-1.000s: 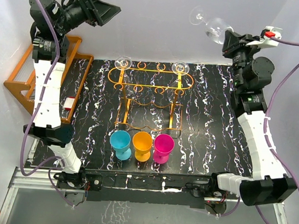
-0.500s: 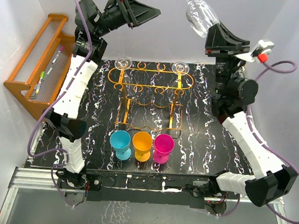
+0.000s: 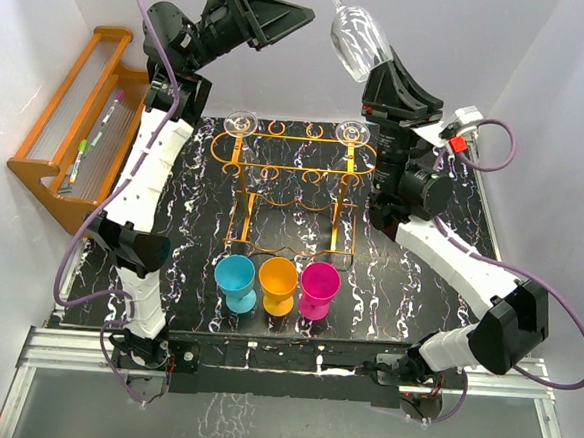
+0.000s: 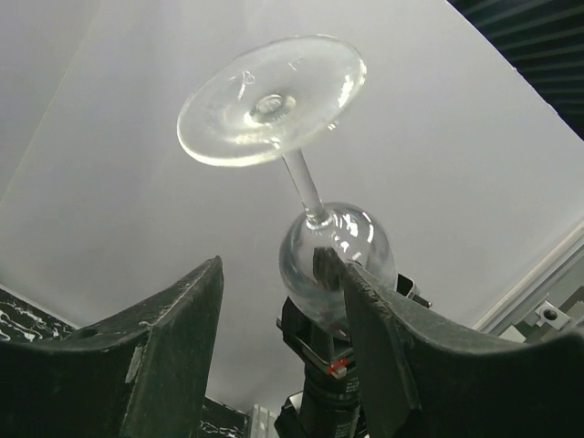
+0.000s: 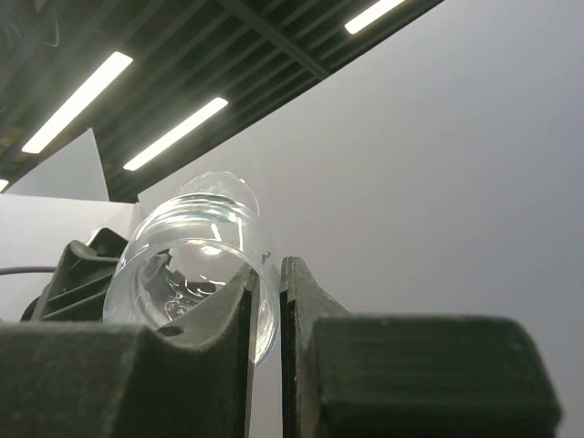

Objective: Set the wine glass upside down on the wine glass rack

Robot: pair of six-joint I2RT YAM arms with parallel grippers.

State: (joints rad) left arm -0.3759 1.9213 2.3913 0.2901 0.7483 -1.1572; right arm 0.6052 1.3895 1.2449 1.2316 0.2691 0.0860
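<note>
Nearest stand three plastic goblets in a row, a blue goblet (image 3: 236, 278), an orange goblet (image 3: 279, 281) and a pink goblet (image 3: 319, 286), all upright and just beside one another. Beyond them, the one orange wire wine glass rack (image 3: 294, 162) already carries two clear hung glasses (image 3: 241, 121), feet up, at the far-left and far-right slots; the ring slots between them look free. One brown wooden stepped shelf (image 3: 45, 167) sits at the left edge.

Farthest and highest, the right gripper (image 3: 375, 69) is closed almost fully on the rim wall of the single clear wine glass (image 3: 355, 38), one finger inside the bowl and one outside. The stem slants up and left. The left gripper (image 3: 286, 16) faces it, about half open and holding nothing. This looks like a handover, with the stem offered so the left gripper can take the glass foot-up for a free slot.
</note>
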